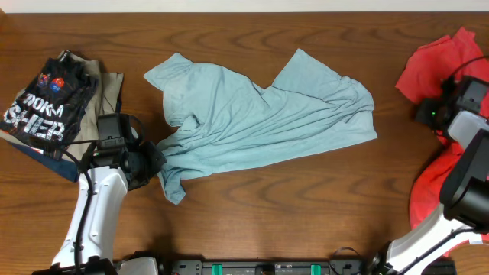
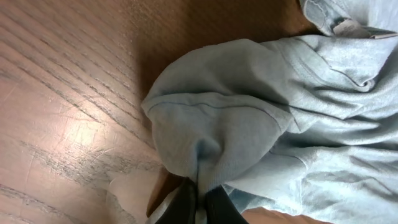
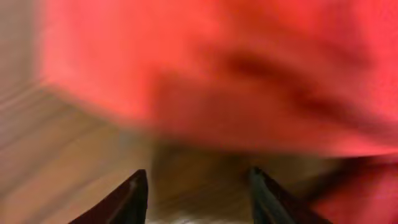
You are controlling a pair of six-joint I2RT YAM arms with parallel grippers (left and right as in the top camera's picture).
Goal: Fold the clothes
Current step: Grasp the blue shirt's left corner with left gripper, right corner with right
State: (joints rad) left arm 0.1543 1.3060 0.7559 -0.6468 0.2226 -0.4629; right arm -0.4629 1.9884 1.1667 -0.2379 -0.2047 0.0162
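Note:
A pale blue-grey T-shirt (image 1: 260,114) lies crumpled and spread across the middle of the table. My left gripper (image 1: 157,162) sits at its lower left corner. In the left wrist view that gripper (image 2: 202,196) is shut on a bunched fold of the blue T-shirt (image 2: 249,130), with cloth pinched between the black fingers. A red garment (image 1: 443,65) is heaped at the far right edge. My right gripper (image 1: 425,114) is beside it. In the blurred right wrist view it (image 3: 199,180) stands open over bare wood, nothing between the fingers, just short of the red cloth (image 3: 217,68).
A folded stack of a black T-shirt with white lettering (image 1: 50,103) on a beige cloth (image 1: 111,88) lies at the far left. More red cloth (image 1: 432,191) drapes under the right arm. The wooden table (image 1: 306,198) shows bare in front of the blue shirt.

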